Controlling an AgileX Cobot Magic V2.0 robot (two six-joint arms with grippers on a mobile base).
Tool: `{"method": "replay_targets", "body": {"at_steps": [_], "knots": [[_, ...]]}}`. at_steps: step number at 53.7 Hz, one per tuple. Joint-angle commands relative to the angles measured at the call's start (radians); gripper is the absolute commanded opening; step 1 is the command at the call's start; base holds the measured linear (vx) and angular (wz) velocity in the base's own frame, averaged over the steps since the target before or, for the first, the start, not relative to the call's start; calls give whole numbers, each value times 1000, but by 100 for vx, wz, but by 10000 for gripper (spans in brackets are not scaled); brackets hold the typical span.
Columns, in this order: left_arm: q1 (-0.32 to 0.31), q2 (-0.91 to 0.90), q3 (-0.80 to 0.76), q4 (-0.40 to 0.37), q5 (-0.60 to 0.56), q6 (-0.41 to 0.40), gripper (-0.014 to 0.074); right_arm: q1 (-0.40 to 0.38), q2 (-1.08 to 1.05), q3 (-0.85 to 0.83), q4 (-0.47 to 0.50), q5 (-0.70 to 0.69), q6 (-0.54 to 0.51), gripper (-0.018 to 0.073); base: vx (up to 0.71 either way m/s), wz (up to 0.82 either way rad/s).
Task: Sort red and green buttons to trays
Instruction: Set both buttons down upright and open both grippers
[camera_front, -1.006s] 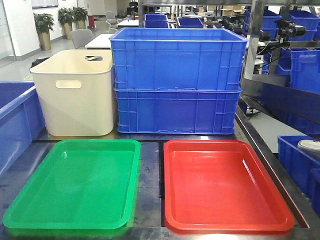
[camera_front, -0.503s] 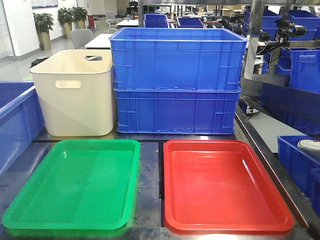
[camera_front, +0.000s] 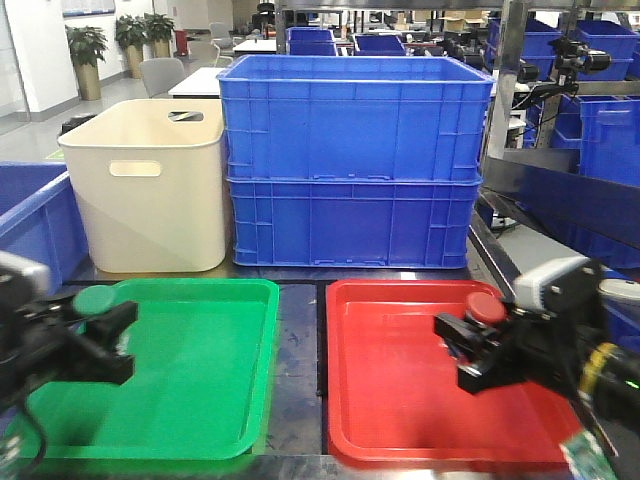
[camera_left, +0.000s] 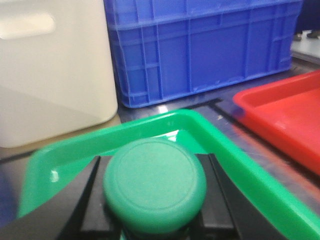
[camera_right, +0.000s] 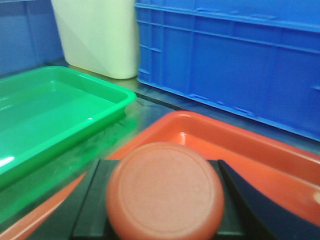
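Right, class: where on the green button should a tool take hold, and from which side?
Grip the green button by the dark body beneath its cap, coming in level from the side with a finger on each flank. The round, domed cap offers no flat faces; the body below seems to. The left tool holds it this way, cap above its fingers.

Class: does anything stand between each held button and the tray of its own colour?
Nothing visible does. The green button hangs at the green tray's left edge, and the red button over the red tray's right side. No other object shows in either tray.
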Motion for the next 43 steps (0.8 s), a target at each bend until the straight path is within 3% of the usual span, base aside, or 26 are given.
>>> {"method": "replay_targets", "body": {"at_steps": [1,9,19,28,43], "knots": [[-3,115,-116,-17,-82,-36,1,-5,110,-134,25,-149,-12,-6,0,0],[-5,271,-216,-13,-90,-113,7,-3,261,-254,25,-151,2,0,0,0],[-5,296,-232,21,-98,-113,63,-3,277,-276,23,-14,-5,47,0,0],[-7,296,-232,88,-92,-116,207,-3,273,-276,-48,61,3,195,0,0],[-14,291,-232,86,-86,-116,476,-3,271,-274,-80,64,64,547,0,0]]}}
